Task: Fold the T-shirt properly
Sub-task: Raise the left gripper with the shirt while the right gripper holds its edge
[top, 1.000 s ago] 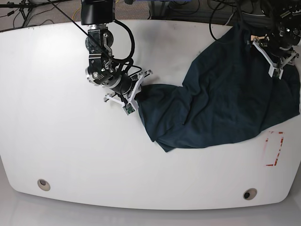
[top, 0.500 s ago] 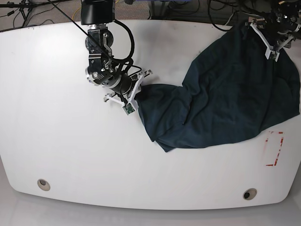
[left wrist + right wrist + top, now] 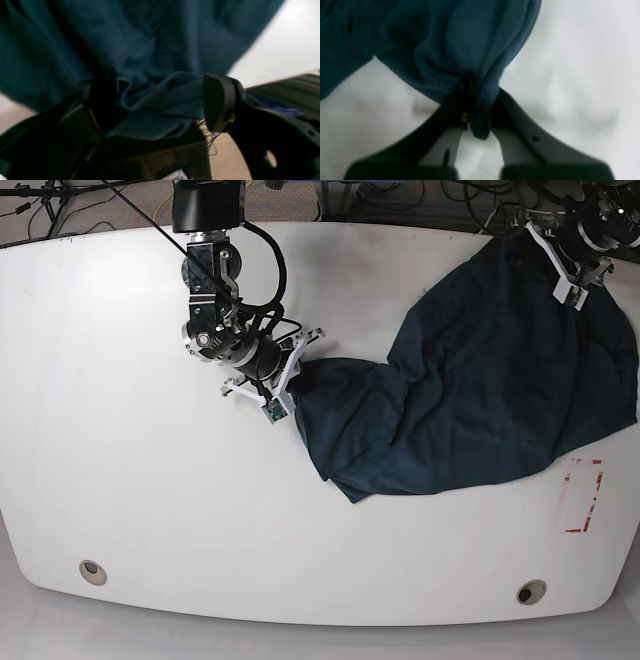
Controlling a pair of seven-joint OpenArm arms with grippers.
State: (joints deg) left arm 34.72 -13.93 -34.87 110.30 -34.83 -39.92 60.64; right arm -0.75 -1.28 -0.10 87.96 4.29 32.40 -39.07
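Right tool (image 3: 290,380) sits at about 9 o'clock of the surface's middle in the base view, its fingers pressed together on a bunched corner of the T-shirt (image 3: 480,390). In the right wrist view the same tool (image 3: 472,110) shows dark cloth gathered tightly between the two black fingers (image 3: 510,117), with a small tuft of fabric poking out below the pinch and the white surface (image 3: 570,75) behind it.

Left tool (image 3: 565,255) is up at roughly 1 o'clock, at the far edge of the surface (image 3: 150,480). Its white fingers stand spread apart over the top corner of the garment. In the left wrist view this tool (image 3: 155,105) has a rumpled fold of the T-shirt (image 3: 160,50) lying between its widely parted pads (image 3: 217,102); the cloth touches the right-hand pad, but whether the pads actually press on it I cannot tell, as the picture is blurred.

Dark teal-navy, the T-shirt stretches across the right half of the surface, from the right tool's pinch near the centre up toward 1 o'clock and down toward 4 o'clock. It is wrinkled and unfolded, with a narrower band near the pinched corner widening into a broad spread that reaches the surface's right edge. Its lowest point lies at about 5 o'clock from the pinch.

A red rectangular outline (image 3: 585,495) is marked on the surface just beside the garment's lower right edge, at about 4 o'clock. Two round holes (image 3: 92,571) lie near the front edge, at 7 and 5 o'clock. Cables (image 3: 80,200) run along the floor beyond the far edge.
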